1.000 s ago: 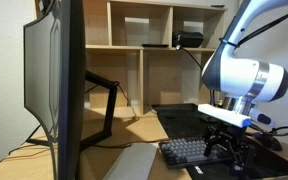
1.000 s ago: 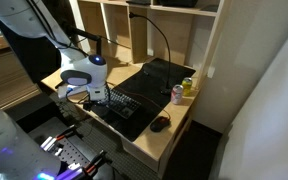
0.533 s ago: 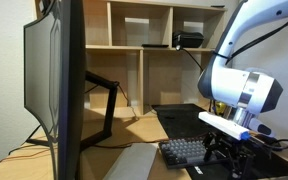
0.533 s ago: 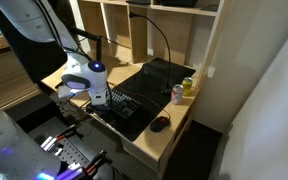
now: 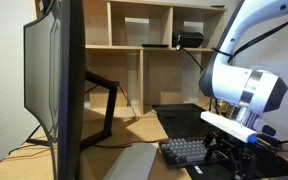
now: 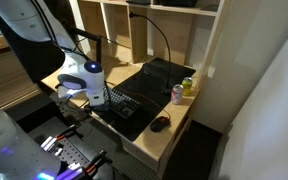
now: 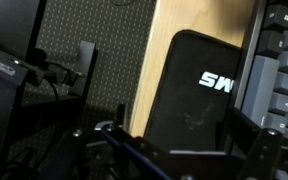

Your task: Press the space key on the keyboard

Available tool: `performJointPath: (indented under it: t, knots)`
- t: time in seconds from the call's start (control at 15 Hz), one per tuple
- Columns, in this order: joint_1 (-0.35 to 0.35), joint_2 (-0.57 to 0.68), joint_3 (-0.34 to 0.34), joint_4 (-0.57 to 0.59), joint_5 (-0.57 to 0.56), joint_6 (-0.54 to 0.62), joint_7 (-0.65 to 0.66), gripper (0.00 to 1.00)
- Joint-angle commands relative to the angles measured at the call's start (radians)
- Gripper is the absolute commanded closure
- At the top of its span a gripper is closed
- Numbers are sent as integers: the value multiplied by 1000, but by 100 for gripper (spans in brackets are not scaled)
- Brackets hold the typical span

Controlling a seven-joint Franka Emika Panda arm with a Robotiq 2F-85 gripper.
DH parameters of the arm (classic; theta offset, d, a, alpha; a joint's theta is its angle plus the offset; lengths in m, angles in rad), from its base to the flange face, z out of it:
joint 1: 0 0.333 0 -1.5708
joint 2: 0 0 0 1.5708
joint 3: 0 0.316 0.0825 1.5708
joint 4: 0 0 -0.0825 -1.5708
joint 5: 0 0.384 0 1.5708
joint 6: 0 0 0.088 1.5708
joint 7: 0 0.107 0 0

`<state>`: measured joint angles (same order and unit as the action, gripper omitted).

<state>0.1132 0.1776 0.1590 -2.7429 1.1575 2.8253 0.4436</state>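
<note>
The keyboard [image 5: 183, 151] is black with dark grey keys and lies on the wooden desk in front of the shelves. It also shows in an exterior view [image 6: 125, 106] and along the right edge of the wrist view [image 7: 281, 70]. My gripper [image 5: 229, 157] hangs low over the keyboard's near end, seen too in an exterior view [image 6: 92, 99]. In the wrist view the gripper [image 7: 184, 150] looks open and empty, its dark fingers apart over a black pad [image 7: 199, 90] with white letters beside the keyboard. The space key itself is discernible in the wrist view.
A large monitor [image 5: 59, 85] on an arm stands close by. A pale grey slab [image 5: 134, 162] lies before it. A black mouse [image 6: 160, 124], two cans [image 6: 177, 94] and a black mat [image 6: 162, 78] share the desk. Shelves [image 5: 144, 40] rise behind.
The arm has shifted slightly and sunk a little toward the keyboard. Nothing on the desk has moved.
</note>
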Motion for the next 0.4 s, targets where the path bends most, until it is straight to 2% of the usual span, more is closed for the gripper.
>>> performJointPath:
  t: [0.0, 0.07, 0.2, 0.27, 0.33]
  knots:
    - [18, -183, 22, -139, 10, 13, -25, 0]
    - [28, -84, 3, -47, -2, 21, -36, 0]
    - [22, -92, -16, -57, -118, -30, 45, 0]
    - [16, -101, 5, -54, -57, -5, 13, 0]
    - [16, -94, 2, -50, -89, -8, 34, 0]
